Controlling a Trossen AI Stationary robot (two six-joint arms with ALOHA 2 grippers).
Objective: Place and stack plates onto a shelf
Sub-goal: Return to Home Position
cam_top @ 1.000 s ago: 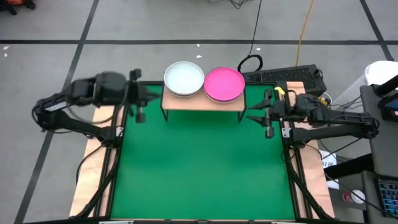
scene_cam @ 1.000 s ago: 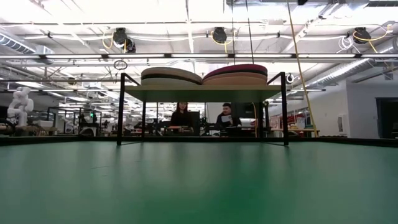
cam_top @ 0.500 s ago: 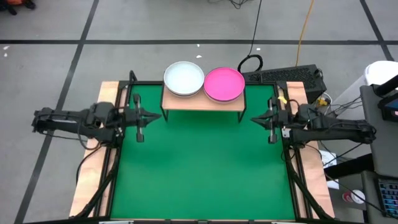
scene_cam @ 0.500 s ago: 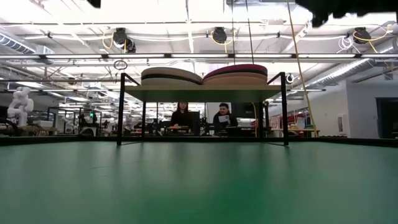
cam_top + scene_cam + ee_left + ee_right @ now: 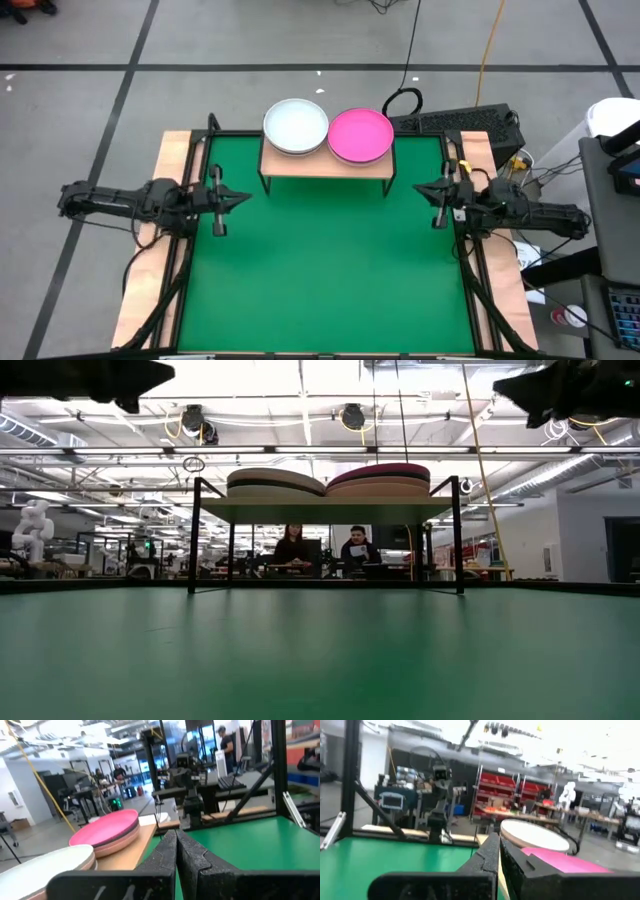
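**Arm pose.** The left arm (image 5: 110, 198) is extended high and nearly level from the left edge of the table (image 5: 150, 250), directed inward. The left gripper (image 5: 240, 199) is held over the left edge of the green mat (image 5: 320, 270). The right arm (image 5: 530, 212) is mirrored at the right edge, with the right gripper (image 5: 420, 190) over the right edge of the mat. The two grippers face each other, well apart. In the low view both are seen only as dark shapes at the upper corners, higher than the shelf board.

**Gripper state.** In each wrist view the two fingers (image 5: 165, 852) (image 5: 487, 855) are pressed together along their length. Both grippers are clenched and nothing is carried between them.

**Task items.** The shelf (image 5: 325, 166) is positioned at the middle of the mat's far edge. Two stacks of plates are carried on it. The pale stack (image 5: 295, 127) is at the shelf's left end and the magenta stack (image 5: 360, 136) is at its right end. In the low view the stacks are touching at their rims. Neither gripper is near the shelf.
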